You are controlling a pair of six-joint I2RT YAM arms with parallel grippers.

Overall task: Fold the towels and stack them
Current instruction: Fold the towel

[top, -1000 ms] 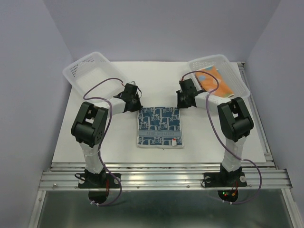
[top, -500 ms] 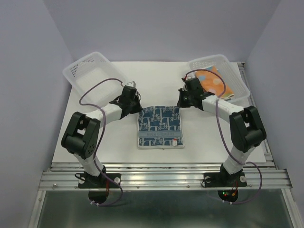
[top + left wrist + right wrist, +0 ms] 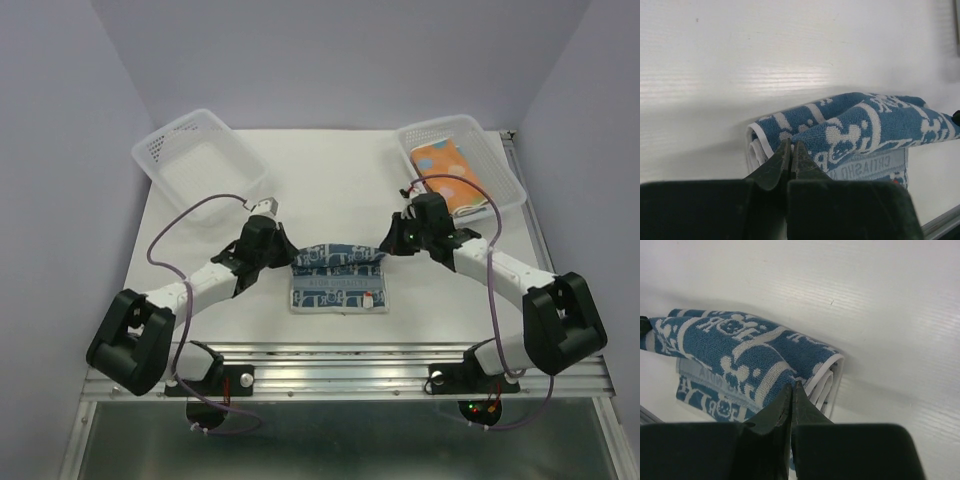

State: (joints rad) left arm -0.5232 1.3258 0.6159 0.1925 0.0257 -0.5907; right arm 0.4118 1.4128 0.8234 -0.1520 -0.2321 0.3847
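Nearest me, at the near edge of the tabletop [image 3: 340, 170], my left arm [image 3: 190, 290] and right arm [image 3: 500, 270] both stretch out low and angle in toward the middle.

Between them is the blue towel [image 3: 338, 292], near the middle of the near edge and a little in from it. Its near part lies flat, with a small tag [image 3: 370, 296] at the near right corner. Its far part is up off the tabletop, doubled over toward me and hanging as a sagging band between my two sets of jaws.

Left jaws: tips together, pinched on the towel's left corner. The wrist view shows them meeting right in the blue-and-white pile, with the white hem curling just beside them.

Right jaws: together too, clamped on the right corner, and the hem loops beside the tips.

In the far left corner sits a clear basket [image 3: 150, 150]. In the far right corner is a second basket [image 3: 497, 150] with an orange towel [image 3: 450, 165] with pale dots lying inside, well apart from both jaws.
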